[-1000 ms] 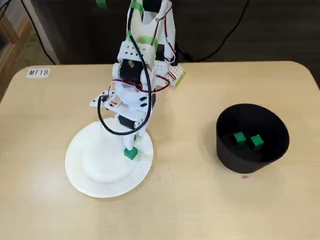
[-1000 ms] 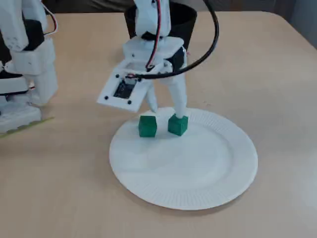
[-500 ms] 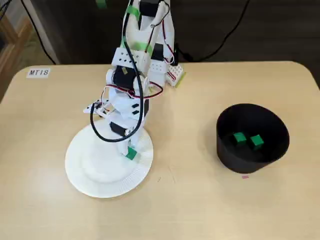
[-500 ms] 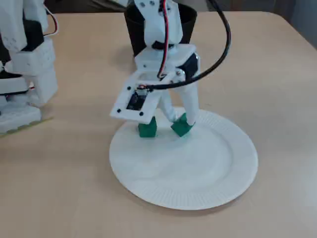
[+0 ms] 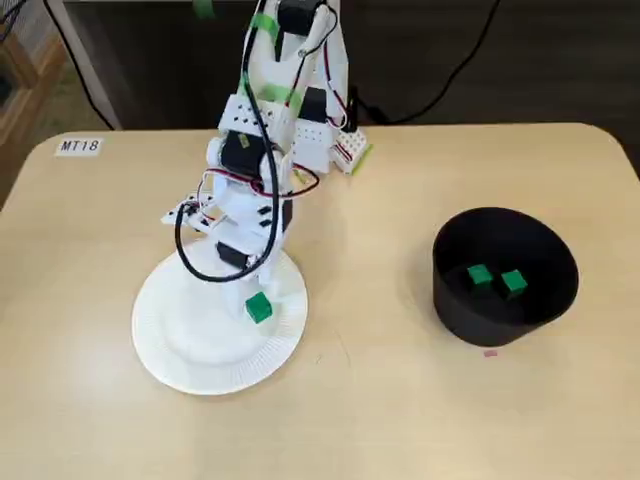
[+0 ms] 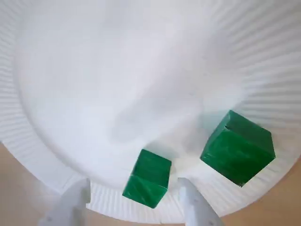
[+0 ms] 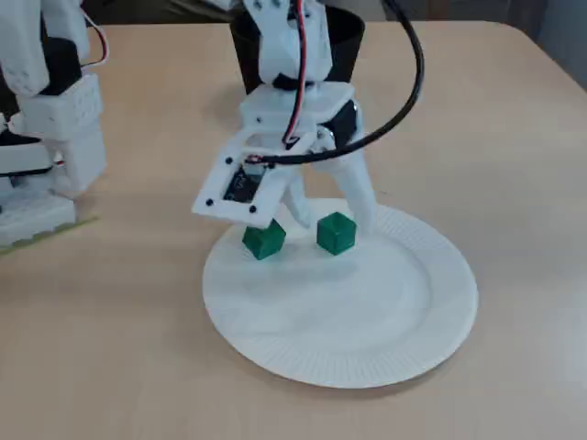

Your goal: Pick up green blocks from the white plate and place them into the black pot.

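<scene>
Two green blocks lie on the far rim area of the white plate (image 7: 367, 312). One block (image 7: 336, 233) sits between the fingertips of my open gripper (image 7: 335, 220), untouched by either finger. The other block (image 7: 264, 241) lies beside it, under the wrist camera board. In the wrist view the block (image 6: 146, 178) lies between the two white fingertips of the gripper (image 6: 134, 184), and the second block (image 6: 237, 147) lies to the right on the plate (image 6: 94, 70). From above, the gripper (image 5: 258, 290) hovers over the plate (image 5: 180, 340); one block (image 5: 258, 307) shows, the other is hidden by the arm.
The black pot (image 5: 560, 300) stands at the right with two green blocks (image 5: 479, 276) (image 5: 514, 283) inside; it also shows behind the arm (image 7: 347, 41). The arm's white base (image 7: 46, 137) stands at the left. A label (image 5: 78, 146) marks the table's far left corner.
The arm has shifted over the plate's edge and tilted. The fingers still straddle one block. The other block has slid a little outward.
</scene>
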Tool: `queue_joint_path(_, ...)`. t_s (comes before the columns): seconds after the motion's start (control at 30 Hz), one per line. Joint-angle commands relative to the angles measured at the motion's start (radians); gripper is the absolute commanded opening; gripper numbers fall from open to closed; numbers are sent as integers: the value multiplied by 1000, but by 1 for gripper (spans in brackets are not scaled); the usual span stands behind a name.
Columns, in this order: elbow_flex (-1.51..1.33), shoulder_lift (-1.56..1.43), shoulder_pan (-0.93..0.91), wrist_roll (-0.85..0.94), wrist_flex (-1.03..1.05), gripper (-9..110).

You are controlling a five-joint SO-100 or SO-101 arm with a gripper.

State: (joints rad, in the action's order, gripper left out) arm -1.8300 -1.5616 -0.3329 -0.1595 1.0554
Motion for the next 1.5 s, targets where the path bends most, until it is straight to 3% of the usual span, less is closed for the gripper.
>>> queue_joint_path(0.0, 28, -54, 8, 3, 17, 28)
queue_joint_path(0.43, 32, -29, 61, -124, 0, 28)
queue_joint_path(0.87, 32, 61, 37, -144, -98, 23)
queue_joint_path(1.0, 32, 89, 15, -141, -123, 18)
queue_joint_path(1.2, 34, 109, -11, -158, -158, -2)
queue_joint_path(1.47, 46, 31, -17, -117, -167, -2)
